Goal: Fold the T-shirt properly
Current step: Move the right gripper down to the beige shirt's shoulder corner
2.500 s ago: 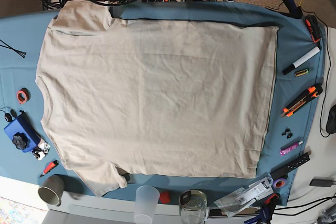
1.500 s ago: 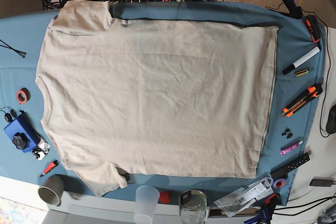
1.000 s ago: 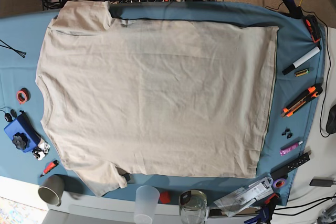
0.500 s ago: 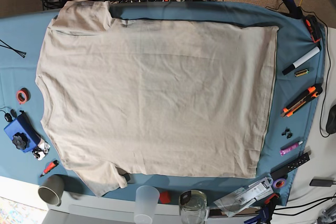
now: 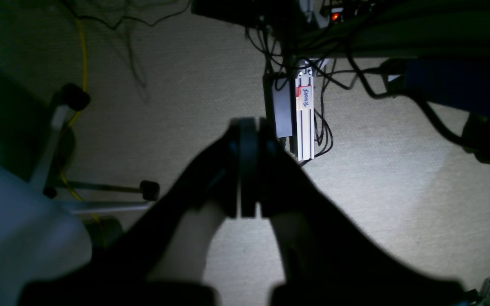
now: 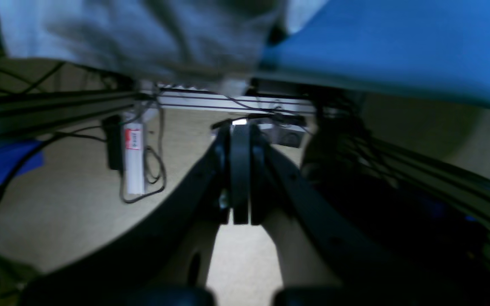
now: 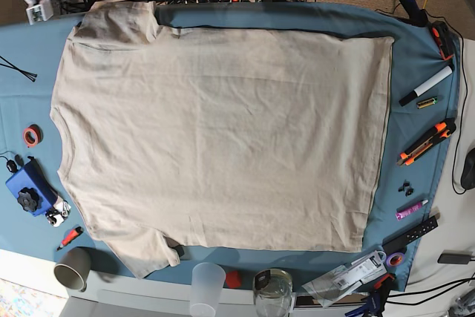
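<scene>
**One shirt flat, two grippers closed and empty**

While one T-shirt point(image 7: 223, 131) lies spread flat across the blue-covered bench point(image 7: 415, 168), beige and lightly wrinkled, both sleeves sit at the base view's left and the hem at its right. Beside it stand two cups: one paper point(image 7: 72, 268), one clear plastic point(image 7: 207, 288). The wrist views show the grippers. The left gripper point(image 5: 247, 170) has fingers pressed together over carpet, holding nothing; the right gripper point(image 6: 240, 170), likewise closed and empty, is beyond the bench edge.
</scene>
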Robot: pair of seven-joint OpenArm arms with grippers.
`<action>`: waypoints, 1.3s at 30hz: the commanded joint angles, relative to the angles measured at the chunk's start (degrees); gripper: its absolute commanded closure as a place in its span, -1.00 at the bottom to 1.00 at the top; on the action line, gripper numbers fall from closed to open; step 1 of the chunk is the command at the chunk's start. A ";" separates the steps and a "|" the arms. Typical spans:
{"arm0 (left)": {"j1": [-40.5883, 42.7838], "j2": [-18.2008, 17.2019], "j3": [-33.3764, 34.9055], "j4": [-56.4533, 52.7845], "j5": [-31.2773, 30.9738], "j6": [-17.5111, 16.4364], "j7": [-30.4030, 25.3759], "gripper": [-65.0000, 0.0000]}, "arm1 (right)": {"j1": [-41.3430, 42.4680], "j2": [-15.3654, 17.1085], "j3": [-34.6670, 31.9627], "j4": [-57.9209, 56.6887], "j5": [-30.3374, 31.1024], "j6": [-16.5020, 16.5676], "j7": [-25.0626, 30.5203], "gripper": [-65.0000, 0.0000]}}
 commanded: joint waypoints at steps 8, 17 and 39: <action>1.29 -0.28 -0.24 0.68 -0.20 -0.28 -0.44 1.00 | 0.44 0.52 2.62 0.90 0.02 1.99 1.31 0.12; 1.11 -0.28 -0.22 0.68 -0.22 -0.31 -0.44 1.00 | 3.26 0.52 2.60 0.83 -6.23 1.20 1.49 0.12; 0.44 -0.31 -0.22 0.68 -0.20 -0.44 -0.59 1.00 | 18.91 0.52 2.60 -20.06 3.23 12.04 -0.63 0.12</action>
